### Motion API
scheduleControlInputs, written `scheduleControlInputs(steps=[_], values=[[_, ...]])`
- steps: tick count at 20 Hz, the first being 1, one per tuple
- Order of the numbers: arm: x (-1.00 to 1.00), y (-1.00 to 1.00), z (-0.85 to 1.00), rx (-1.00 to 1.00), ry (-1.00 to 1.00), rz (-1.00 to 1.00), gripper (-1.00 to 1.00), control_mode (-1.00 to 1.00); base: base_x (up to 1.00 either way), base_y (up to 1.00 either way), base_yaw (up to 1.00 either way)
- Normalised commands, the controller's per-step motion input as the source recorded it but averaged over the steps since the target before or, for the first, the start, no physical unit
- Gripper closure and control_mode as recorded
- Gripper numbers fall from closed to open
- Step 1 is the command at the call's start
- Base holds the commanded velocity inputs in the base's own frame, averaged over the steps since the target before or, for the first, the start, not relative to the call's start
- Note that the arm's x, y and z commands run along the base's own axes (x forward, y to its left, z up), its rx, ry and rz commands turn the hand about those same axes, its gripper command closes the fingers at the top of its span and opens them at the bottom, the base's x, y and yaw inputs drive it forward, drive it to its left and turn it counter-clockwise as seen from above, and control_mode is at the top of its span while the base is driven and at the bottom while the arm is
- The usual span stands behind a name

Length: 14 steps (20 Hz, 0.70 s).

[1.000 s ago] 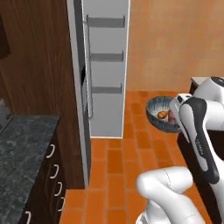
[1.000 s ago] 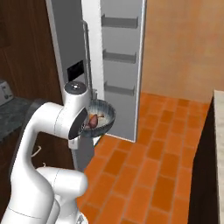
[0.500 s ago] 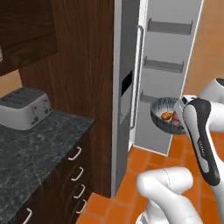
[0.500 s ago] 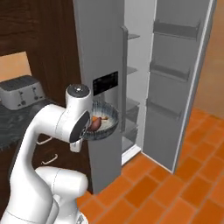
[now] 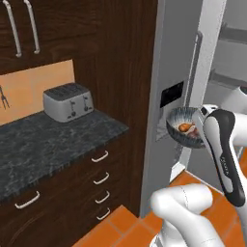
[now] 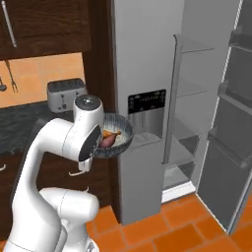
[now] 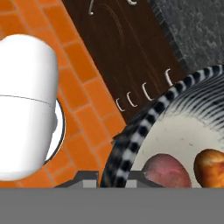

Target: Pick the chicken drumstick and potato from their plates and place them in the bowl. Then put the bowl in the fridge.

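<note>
My gripper (image 7: 114,178) is shut on the rim of the dark ribbed bowl (image 7: 131,138), which I hold in the air. The reddish-brown potato (image 7: 166,171) and the orange-brown chicken drumstick (image 7: 212,166) lie side by side on its pale inside. From the base, the bowl (image 5: 185,127) (image 6: 117,136) hangs level in front of the grey fridge (image 6: 142,54), just left of the dark dispenser panel (image 6: 146,106), with the drumstick (image 5: 185,127) (image 6: 111,133) and potato (image 6: 107,141) in it. The plates are out of view.
The fridge's right side stands open with grey shelves (image 6: 189,123) and a door rack (image 6: 234,103). A silver toaster (image 5: 67,101) sits on the dark granite counter (image 5: 43,144) above wooden drawers (image 5: 96,183). The floor (image 6: 162,221) is orange tile.
The whole picture has swung as the base moved: the dispenser door, counter and toaster now sit close ahead. The bowl stays held with both foods in it.
</note>
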Motion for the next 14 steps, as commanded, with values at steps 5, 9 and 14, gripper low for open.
scheduleControlInputs(steps=[5, 9, 14], values=[[0.0, 0.0, 0.0, 0.0, 0.0, 0.0, 1.0, 1.0, 0.15, -0.66, 0.57], [0.0, 0.0, 0.0, 0.0, 0.0, 0.0, 1.0, 1.0, -0.02, -0.96, 0.56], [0.0, 0.0, 0.0, 0.0, 0.0, 0.0, 1.0, 1.0, -0.3, -0.99, 0.46]])
